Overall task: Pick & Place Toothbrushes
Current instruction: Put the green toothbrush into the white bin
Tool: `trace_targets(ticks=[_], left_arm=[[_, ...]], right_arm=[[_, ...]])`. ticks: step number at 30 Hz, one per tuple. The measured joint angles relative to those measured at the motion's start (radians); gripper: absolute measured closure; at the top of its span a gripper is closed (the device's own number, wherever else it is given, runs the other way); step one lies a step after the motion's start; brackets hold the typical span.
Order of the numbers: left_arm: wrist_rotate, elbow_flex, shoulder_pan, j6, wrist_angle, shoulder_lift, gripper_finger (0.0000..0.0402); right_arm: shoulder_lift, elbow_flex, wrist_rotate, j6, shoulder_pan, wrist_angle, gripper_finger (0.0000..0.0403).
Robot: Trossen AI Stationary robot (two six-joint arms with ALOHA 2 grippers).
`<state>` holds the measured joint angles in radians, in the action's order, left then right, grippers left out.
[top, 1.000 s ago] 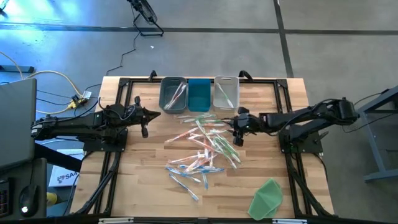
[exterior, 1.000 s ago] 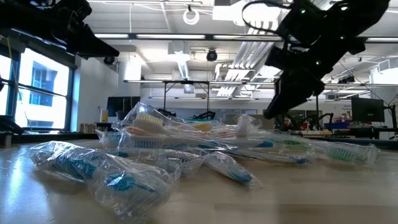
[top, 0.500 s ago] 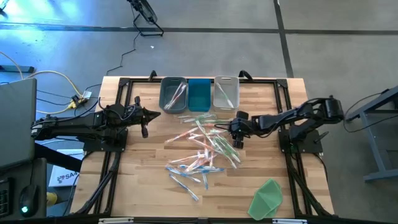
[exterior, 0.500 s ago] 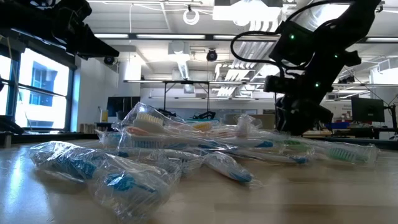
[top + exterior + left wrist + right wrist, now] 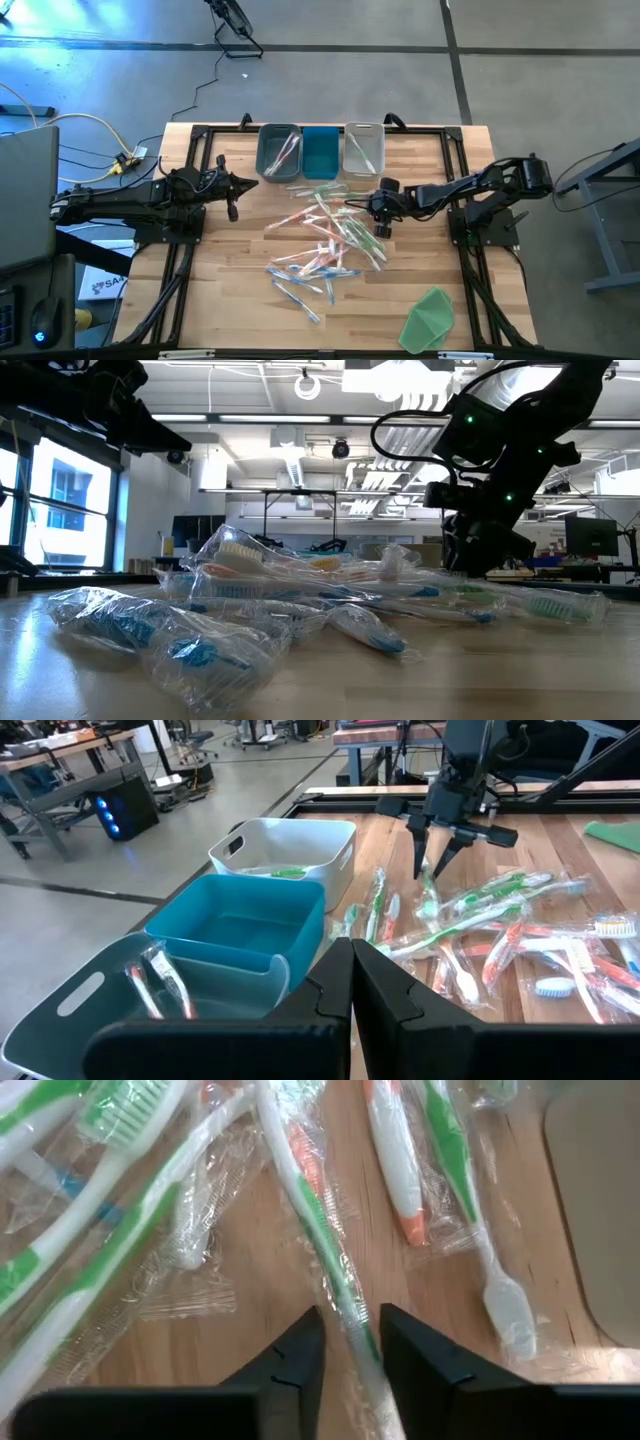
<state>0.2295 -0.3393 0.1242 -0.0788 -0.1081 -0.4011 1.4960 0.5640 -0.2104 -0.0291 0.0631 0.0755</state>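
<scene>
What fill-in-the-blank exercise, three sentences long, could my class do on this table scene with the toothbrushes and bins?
1. Three bins stand in a row at the table's far edge; the middle bin is coloured ____.
2. The right gripper has its fingers on either side of a wrapped toothbrush whose handle is white and ____.
3. The left gripper waits to the ____ of the toothbrush pile in the high view.

Missing words: teal blue; green; left
</scene>
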Motion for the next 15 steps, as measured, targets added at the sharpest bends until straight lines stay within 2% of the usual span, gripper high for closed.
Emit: trace_targets(ticks=[6,11,15], left_arm=[[0.000,0.000,0.000,0.000,0.000,0.000,0.0401],[0.000,0.000,0.000,0.005,0.000,0.000,0.0401],[0.000,0.000,0.000,0.005,0.000,0.000,0.0401]], right_arm=[[-0.010,0.000,0.002,0.021,0.000,0.002,0.0383],[-0.081,0.000,-0.001,0.036,0.000,0.005,0.0379],[-0.185,0.001,-0.020,0.037,0.000,0.025,0.0384]])
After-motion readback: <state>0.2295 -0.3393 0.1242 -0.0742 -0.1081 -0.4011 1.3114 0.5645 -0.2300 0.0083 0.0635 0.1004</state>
